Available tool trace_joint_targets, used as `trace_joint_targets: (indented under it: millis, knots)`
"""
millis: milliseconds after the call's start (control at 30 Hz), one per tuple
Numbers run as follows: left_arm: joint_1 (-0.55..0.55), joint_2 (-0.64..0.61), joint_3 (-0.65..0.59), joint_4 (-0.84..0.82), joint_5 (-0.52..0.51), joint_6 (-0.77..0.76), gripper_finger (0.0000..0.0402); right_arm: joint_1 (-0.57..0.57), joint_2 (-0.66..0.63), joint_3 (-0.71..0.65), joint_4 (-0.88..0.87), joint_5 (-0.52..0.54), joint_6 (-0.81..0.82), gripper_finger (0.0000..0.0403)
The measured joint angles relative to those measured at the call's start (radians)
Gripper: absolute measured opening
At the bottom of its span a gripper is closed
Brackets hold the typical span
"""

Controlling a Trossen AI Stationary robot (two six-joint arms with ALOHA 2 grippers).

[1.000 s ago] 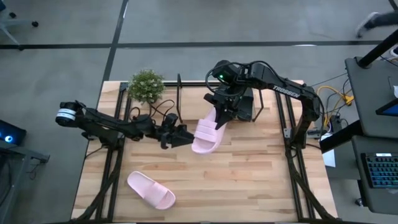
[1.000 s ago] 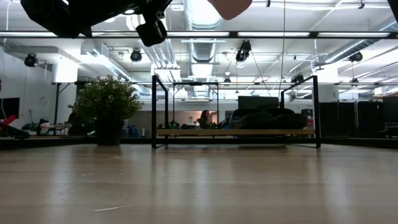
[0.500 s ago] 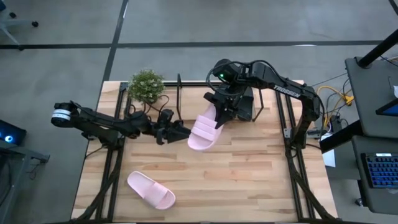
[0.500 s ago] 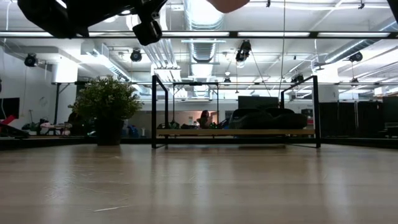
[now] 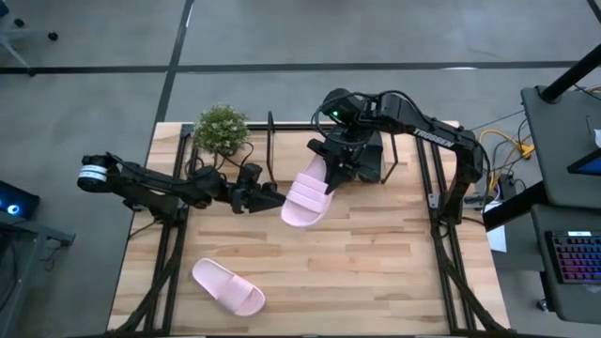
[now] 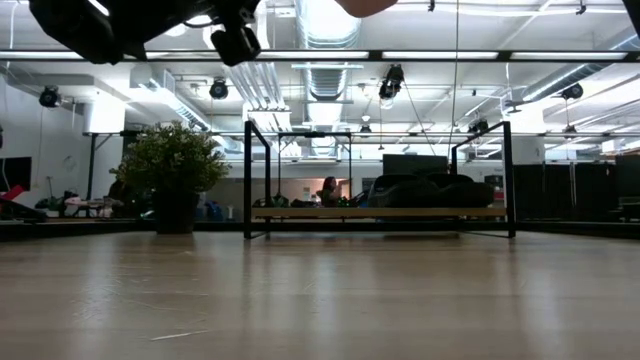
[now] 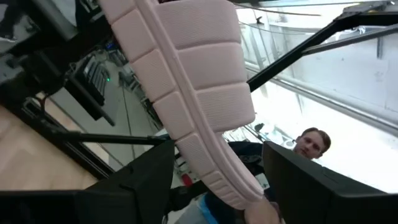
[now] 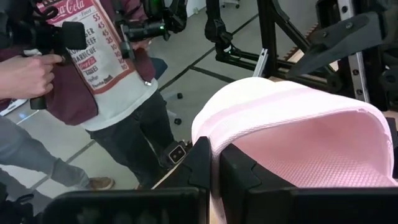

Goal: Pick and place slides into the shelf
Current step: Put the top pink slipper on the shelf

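Observation:
A pale pink slide point(image 5: 305, 195) hangs in the air between both arms; its edge shows at the top of the low view point(image 6: 365, 5). My right gripper point(image 5: 331, 174) is shut on its far end. My left gripper point(image 5: 272, 199) is open at the slide's left side; in the left wrist view its fingers point(image 7: 143, 180) stand on either side of the slide point(image 7: 193, 81). The second pink slide point(image 5: 228, 286) lies flat on the table near the front left. The black slides point(image 6: 420, 190) rest on the shelf's board point(image 6: 300, 212). My right gripper pinches the pink slide's wide strap at its edge point(image 8: 214, 134) between the two fingers point(image 8: 202, 162), coming nearly level from the far side. The slide is lifted clear of the table and hangs tilted, its free end pointing toward the table's near left.
A potted plant point(image 5: 221, 130) stands at the far left by the shelf's black tubing point(image 5: 270, 141). Metal frame rails run along both table sides. People stand beyond the table point(image 8: 106, 68). Bare wood lies in the middle and on the near right.
The held pink slide has shifted a little toward the table's far left, still hanging from my right gripper. My left gripper has drawn slightly toward the left and far edges alongside it.

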Motion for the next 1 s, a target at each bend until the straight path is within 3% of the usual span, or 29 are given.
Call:
trace_joint_targets:
  millis: [1000]
  knots:
    - [0.003, 0.037, 0.068, -0.099, 0.069, -0.07, 0.0228, 0.001, 0.001, -0.003, 0.033, 0.002, -0.002, 0.0008]
